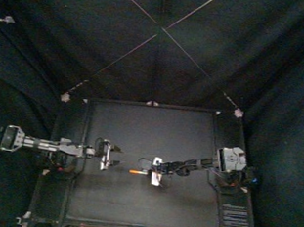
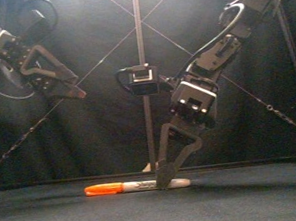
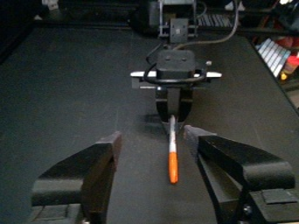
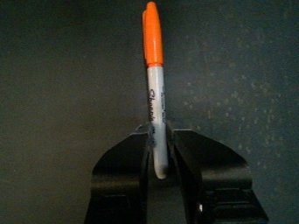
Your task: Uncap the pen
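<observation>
Dim throughout; light from above brightens the back curtain, table dark.

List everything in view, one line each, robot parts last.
pen: one, pale barrel, lying flat near the table's middle
cap: one, orange, on the pen's end toward the left arm's side
table: one, black, under the pen
right gripper: one, black, down at the table, jaws closed on the pen's barrel
left gripper: one, black, raised above the table to the cap's side, jaws open, holding nothing
</observation>
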`<state>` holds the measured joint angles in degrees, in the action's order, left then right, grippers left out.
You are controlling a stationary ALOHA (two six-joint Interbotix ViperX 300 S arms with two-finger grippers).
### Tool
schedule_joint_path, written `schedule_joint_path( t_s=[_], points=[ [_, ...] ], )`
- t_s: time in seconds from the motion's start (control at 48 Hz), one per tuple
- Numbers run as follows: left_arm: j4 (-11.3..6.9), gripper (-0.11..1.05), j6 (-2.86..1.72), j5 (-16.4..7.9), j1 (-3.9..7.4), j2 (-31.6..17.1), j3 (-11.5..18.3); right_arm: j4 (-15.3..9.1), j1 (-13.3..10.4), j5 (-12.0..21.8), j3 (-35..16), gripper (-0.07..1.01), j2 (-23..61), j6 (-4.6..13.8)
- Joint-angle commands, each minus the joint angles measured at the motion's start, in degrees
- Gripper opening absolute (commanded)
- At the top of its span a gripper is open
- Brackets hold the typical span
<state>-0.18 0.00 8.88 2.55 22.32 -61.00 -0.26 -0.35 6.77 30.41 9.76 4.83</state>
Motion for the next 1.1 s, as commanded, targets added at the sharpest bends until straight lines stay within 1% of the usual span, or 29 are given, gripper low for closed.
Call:
schedule_joint_path(
  t_s=[0.021,0.083,0.104,0.125,0.146,0.188,0.271,0.354,0.396,0.438,0.5,0.542,0.583,0.646,0.708,0.729,0.812,0.854,0.875,0.917,0.958,1.021,1.104],
  points=[
    [0.00,0.96,0.00,-1.4,-0.35,-3.1,3.3,-1.8,-2.6,-0.2,-1.0,0.58,-3.9,-0.09],
    [0.09,0.96,0.00,-1.7,-0.35,-5.3,4.4,-2.6,-3.7,-0.2,-1.2,0.58,-4.4,-0.09],
    [0.00,0.96,-0.09,-1.7,-0.35,-6.1,4.7,-2.9,-3.9,-0.2,-1.2,0.58,-4.6,-0.09],
    [0.00,0.96,0.00,-1.7,-0.35,-6.9,5.0,-3.3,-4.0,-0.2,-1.2,0.58,-4.9,-0.09],
    [0.00,0.96,-0.09,-1.8,-0.35,-7.6,5.3,-3.5,-4.0,-0.2,-1.2,0.58,-5.1,-0.09],
    [0.00,0.96,-0.09,-1.8,0.00,-9.0,5.6,-4.0,-4.0,-0.6,-1.3,0.58,-5.6,-0.09],
    [0.00,0.95,0.18,-1.8,0.35,-11.3,6.9,-3.9,-4.0,-0.8,-1.3,0.58,-6.2,-0.09],
    [0.00,0.93,0.09,-1.5,1.05,-12.8,8.0,-3.9,-4.0,-0.9,-1.3,0.58,-6.2,-0.09],
    [0.09,0.88,0.18,-1.3,1.23,-13.6,8.3,-3.9,-4.0,-1.0,-1.3,0.58,-6.2,-0.09],
    [0.18,0.79,0.35,-1.3,1.23,-14.1,8.6,-4.0,-4.0,-1.1,-1.3,0.58,-6.2,-0.18],
    [0.70,0.61,0.35,-1.5,1.58,-14.5,8.6,-4.0,-4.0,-1.1,-1.3,0.58,-6.2,-0.18],
    [1.14,0.52,0.35,-1.6,1.85,-14.4,8.5,-4.0,-4.0,-1.1,-1.1,0.58,-6.2,-0.18],
    [1.85,0.47,0.35,-1.6,2.11,-14.2,8.3,-4.0,-4.0,-1.1,-0.8,0.58,-6.6,-0.18],
    [3.08,0.47,0.26,-1.7,2.46,-13.2,7.2,-3.9,-4.0,-1.2,0.9,0.58,-7.8,-0.09],
    [3.16,0.47,0.26,-1.7,2.72,-11.2,5.4,-3.4,-4.1,-2.4,3.4,0.58,-9.8,0.00],
    [3.16,0.47,0.35,-1.7,2.72,-10.5,4.7,-3.3,-4.3,-2.8,4.2,0.58,-10.5,0.00],
    [3.16,0.47,0.35,-1.5,2.72,-6.6,1.8,-2.6,-5.3,-4.2,8.8,0.58,-13.8,0.00],
    [3.16,0.47,0.35,-1.4,2.72,-4.2,0.7,-2.4,-5.6,-6.1,12.0,0.58,-15.6,0.00],
    [3.16,0.47,0.44,-1.4,2.72,-3.4,0.3,-2.2,-5.8,-7.2,13.4,0.58,-16.3,0.00],
    [3.16,0.47,0.35,-1.4,2.72,-1.4,-1.0,-1.9,-6.0,-10.5,16.4,0.58,-18.1,0.00],
    [3.16,0.47,0.35,-1.4,2.64,-0.5,-1.8,-1.9,-6.1,-12.7,18.8,0.58,-19.6,0.00],
    [3.16,0.47,0.35,-1.4,2.72,0.2,-2.4,-2.2,-6.2,-13.4,20.3,0.58,-21.2,-0.09],
    [3.16,0.47,0.35,-1.3,2.72,0.3,-2.4,-2.5,-6.5,-13.4,20.6,0.58,-22.1,-0.18]
  ],
)
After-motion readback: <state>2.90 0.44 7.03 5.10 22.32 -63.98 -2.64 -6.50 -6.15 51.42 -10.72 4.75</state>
